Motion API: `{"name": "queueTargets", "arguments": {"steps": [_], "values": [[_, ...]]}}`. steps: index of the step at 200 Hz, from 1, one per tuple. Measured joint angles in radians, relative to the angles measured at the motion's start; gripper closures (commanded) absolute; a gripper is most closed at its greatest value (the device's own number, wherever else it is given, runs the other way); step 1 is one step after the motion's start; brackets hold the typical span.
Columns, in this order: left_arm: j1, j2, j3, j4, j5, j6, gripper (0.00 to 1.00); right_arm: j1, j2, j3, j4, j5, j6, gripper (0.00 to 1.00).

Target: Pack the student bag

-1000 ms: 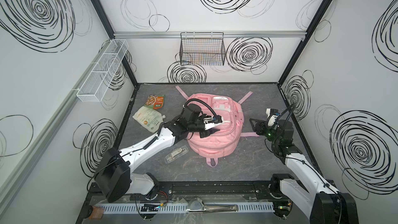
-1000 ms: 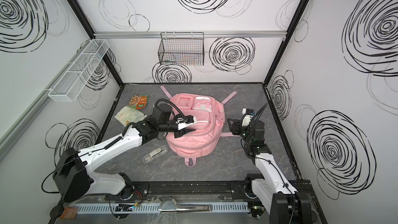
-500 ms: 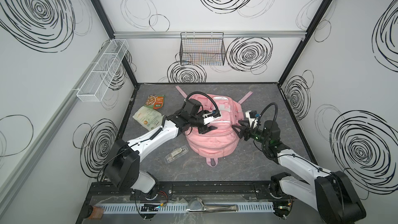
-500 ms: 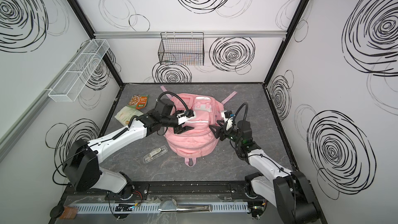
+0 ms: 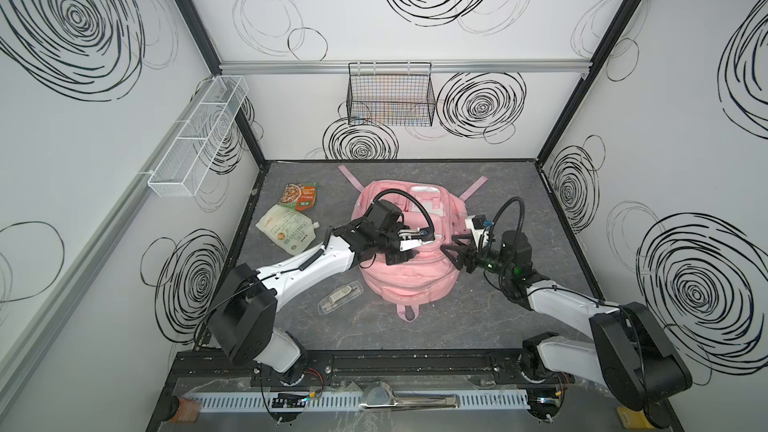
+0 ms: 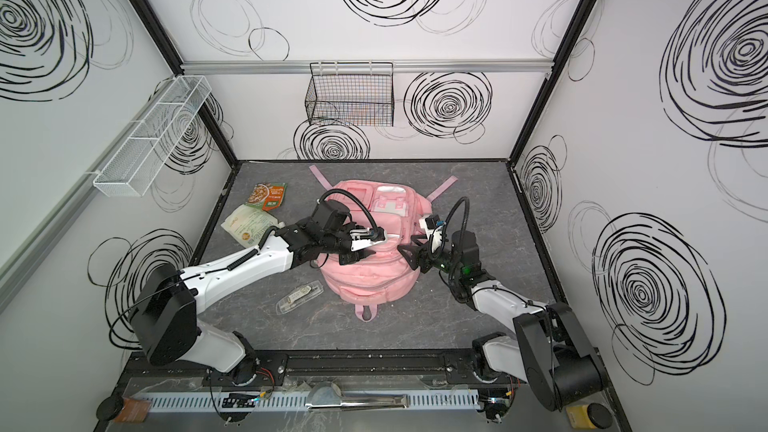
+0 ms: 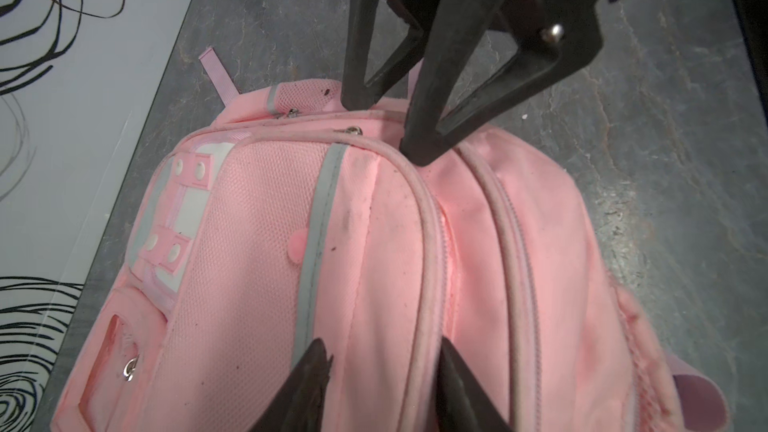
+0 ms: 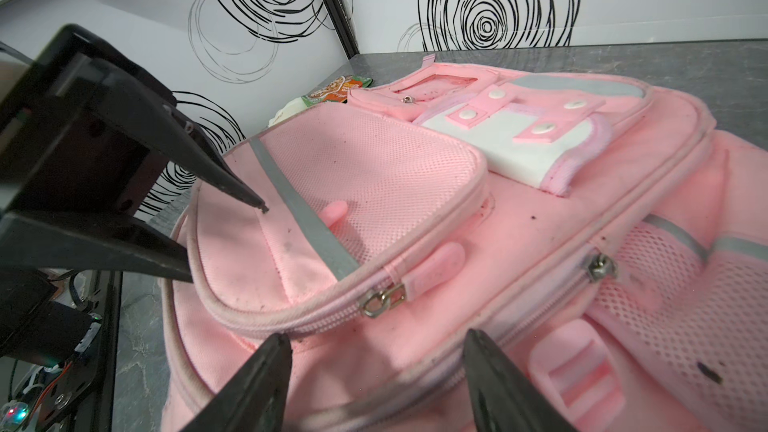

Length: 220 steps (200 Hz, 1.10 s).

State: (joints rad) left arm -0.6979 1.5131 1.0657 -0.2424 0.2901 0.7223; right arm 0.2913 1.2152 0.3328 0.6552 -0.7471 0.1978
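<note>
Right wrist view gives you the main news: the right gripper (image 8: 376,336) has come in from the desk's right edge, where it hung a second ago well clear of everything. It now sits at the side of the student bag (image 8: 540,209) nearest that arm. Its fingers (image 8: 253,380) are spread wide with nothing held between them, poised just short of the front pocket's zipper pull (image 8: 384,299). The bag itself has not shifted; in both top views it lies front-up in the middle of the desk (image 5: 519,209), top loop toward the robot bases. Your left gripper (image 7: 384,371) stays over the front of the bag. Its fingers are apart, tips down at the corner of the front pocket (image 8: 332,184), one on the panel and one at the zipper seam. You can see no fold of fabric pinched between them, so treat it as a brace rather than a grip. The zippers in sight look closed. The orange food pouch (image 5: 300,197), the pale spouted pouch (image 5: 286,231) and the clear packet (image 5: 340,296) all lie on the desk to the bag's left, so by my reading nothing is packed yet. With both grippers now at the bag, the likely next job is opening it: your left steadies the pocket while your right takes the pull.
</note>
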Motion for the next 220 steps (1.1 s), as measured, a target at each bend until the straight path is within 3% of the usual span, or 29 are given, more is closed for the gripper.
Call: {"name": "queueTargets", "arguments": {"steps": [23,94,165,220], "values": [[-0.016,0.000,-0.002,-0.006,-0.024,0.021,1.00,0.005,-0.027,0.007,-0.008,0.001,-0.004,0.30],[0.027,-0.110,-0.083,0.043,0.013,0.051,1.00,0.008,-0.061,0.015,-0.023,0.001,-0.135,0.29],[0.102,-0.197,-0.143,0.035,0.127,0.076,1.00,0.021,0.085,0.112,-0.022,-0.156,-0.243,0.29],[0.112,-0.208,-0.177,0.066,0.172,0.090,1.00,0.037,0.190,0.196,-0.042,-0.199,-0.366,0.29]]}}
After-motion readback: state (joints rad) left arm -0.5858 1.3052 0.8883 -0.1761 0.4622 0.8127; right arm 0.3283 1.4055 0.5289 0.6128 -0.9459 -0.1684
